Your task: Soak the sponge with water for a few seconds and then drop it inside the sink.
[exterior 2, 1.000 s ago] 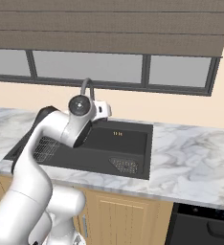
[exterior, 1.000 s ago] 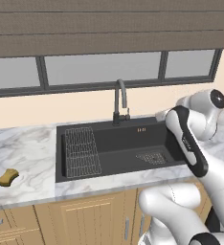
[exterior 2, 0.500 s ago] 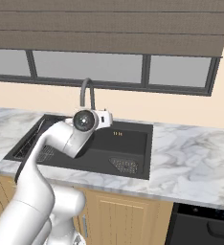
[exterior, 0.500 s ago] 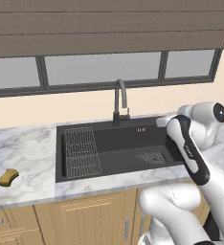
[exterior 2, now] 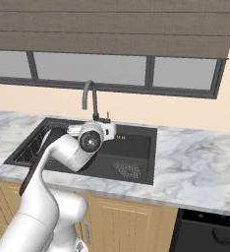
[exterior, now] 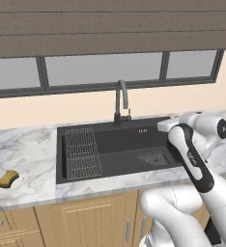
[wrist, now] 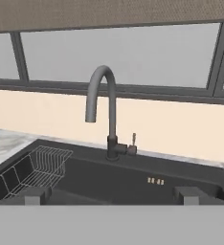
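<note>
The mustard-yellow sponge (exterior: 8, 178) lies on the marble counter, far left of the black sink (exterior: 124, 148), nothing touching it. My gripper (wrist: 111, 196) is open and holds nothing; both fingertips (wrist: 35, 195) stand wide apart. It hovers over the right half of the sink (wrist: 109, 182), facing the gooseneck faucet (wrist: 109, 110). No water comes out of the spout. In the left base view the white hand (exterior: 167, 124) sits at the sink's back right corner, well away from the sponge.
A wire grid rack (exterior: 83, 152) fills the sink's left part and a mesh drain strainer (exterior: 152, 158) sits at its right. Marble counter (exterior 2: 195, 157) runs on both sides. A window and a blind are behind the faucet (exterior 2: 90, 98).
The arm has sunk a little, bringing the hand lower towards the sink. The gripper stays open and the sponge has not moved.
</note>
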Available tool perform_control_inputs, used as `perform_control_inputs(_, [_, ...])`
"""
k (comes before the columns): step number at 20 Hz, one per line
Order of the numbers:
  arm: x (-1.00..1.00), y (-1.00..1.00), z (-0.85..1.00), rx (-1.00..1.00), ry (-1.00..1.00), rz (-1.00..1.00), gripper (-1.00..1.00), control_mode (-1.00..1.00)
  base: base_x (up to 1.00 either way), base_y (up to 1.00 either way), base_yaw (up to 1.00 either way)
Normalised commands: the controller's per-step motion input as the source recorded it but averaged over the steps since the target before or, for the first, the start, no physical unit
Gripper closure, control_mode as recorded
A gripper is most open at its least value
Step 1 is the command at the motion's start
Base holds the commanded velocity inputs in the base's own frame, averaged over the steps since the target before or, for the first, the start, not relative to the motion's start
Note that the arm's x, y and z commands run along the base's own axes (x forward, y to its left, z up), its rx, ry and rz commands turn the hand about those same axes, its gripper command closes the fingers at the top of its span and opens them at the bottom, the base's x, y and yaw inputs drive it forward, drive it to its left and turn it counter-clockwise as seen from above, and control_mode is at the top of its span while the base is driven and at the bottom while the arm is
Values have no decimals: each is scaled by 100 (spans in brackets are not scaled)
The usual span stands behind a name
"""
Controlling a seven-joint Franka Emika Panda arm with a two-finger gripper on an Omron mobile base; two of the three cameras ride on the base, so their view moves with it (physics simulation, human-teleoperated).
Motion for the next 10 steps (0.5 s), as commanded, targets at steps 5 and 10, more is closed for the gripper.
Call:
perform_control_inputs(5, [14,-1,-6,9,-12,1,-100,-100,0,0,0])
perform_control_inputs(10, [24,0,-1,3,-4,0,-100,-100,0,0,0])
